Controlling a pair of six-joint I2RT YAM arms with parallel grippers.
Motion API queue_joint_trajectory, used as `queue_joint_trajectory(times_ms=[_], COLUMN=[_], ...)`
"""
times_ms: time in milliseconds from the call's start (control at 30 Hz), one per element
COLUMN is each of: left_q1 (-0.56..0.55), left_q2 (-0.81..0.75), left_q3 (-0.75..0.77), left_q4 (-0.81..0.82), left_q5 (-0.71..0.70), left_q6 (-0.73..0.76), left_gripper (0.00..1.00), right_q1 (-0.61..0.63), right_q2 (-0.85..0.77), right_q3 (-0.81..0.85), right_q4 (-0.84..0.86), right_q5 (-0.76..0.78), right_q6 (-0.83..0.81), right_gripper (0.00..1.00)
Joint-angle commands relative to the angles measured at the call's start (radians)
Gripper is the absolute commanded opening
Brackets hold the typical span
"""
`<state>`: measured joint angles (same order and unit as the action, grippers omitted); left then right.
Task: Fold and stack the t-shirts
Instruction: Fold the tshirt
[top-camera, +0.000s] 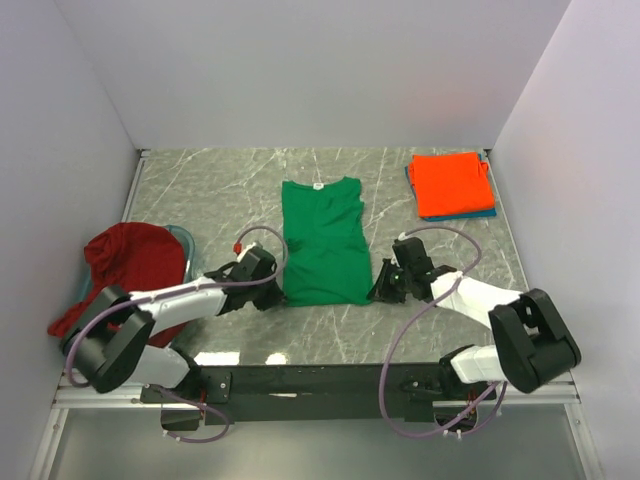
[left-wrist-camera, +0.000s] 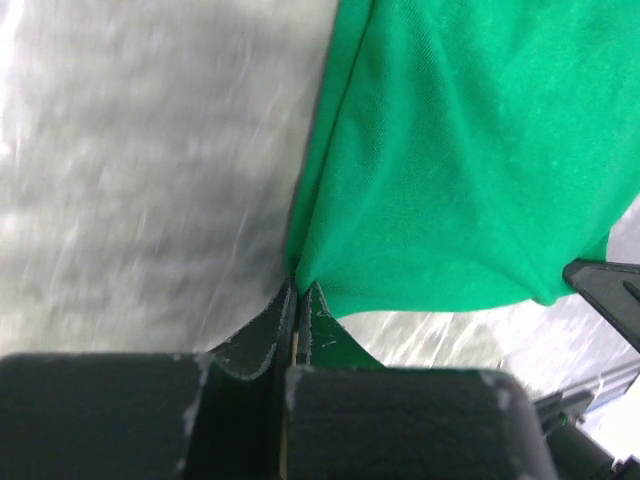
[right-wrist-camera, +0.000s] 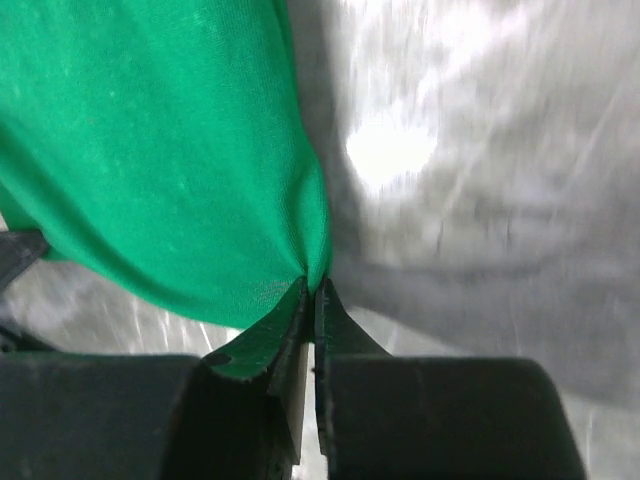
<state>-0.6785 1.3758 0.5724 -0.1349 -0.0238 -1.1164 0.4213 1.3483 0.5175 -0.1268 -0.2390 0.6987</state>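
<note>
Your left gripper (left-wrist-camera: 297, 288) and right gripper (right-wrist-camera: 313, 285) each squeeze tight on a corner of the bright green cloth t-shirt (top-camera: 322, 240).

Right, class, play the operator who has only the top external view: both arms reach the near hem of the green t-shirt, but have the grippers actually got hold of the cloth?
Observer: On the left, yes. The left wrist view shows the left gripper shut on the edge of the green t-shirt.
Operator: And the right?
Observer: The right wrist view shows the right gripper shut on a bunched corner of it.
Operator: Is the cloth slack at the pinch?
Observer: It looks pulled, not slack: in the left wrist view, creases fan out from the pinch.
</note>
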Motion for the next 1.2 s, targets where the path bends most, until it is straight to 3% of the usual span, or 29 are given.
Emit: queue_joint_trajectory(times_ms=[0,267,433,700,967,1167], left_q1=[-0.027,-0.197,-0.288,-0.319,-0.320,-0.317], left_q2=[-0.081,-0.319,-0.498,-0.695,-0.624,-0.541], left_q3=[-0.040,-0.049,-0.028,0.024,0.190,0.277], left_q4=[-0.074,-0.290,-0.406,-0.423,-0.555,-0.537], left_q5=[-0.025,-0.093,-0.152,-0.111,-0.264,-0.358], left_q6=[-0.019,-0.112,-0.198,-0.201,-0.155,-0.125], left_gripper=[0.01,0.01,0.01,0.01,0.01,0.01], right_q1=[0.008,0.048,0.066,0.066,0.066,0.065], right_q2=[-0.084,-0.300,-0.458,-0.523,-0.512,-0.459], right_q3=[-0.033,-0.048,0.012,0.182,0.334,0.391], right_q4=[-0.147,-0.333,-0.569,-0.801,-0.829,-0.769], right_q5=[-0.028,-0.177,-0.209,-0.278,-0.235,-0.183], right_q6=[-0.057,-0.114,-0.162,-0.229,-0.249,-0.249], right_gripper=[0.07,0.04,0.04,0.04,0.03,0.02])
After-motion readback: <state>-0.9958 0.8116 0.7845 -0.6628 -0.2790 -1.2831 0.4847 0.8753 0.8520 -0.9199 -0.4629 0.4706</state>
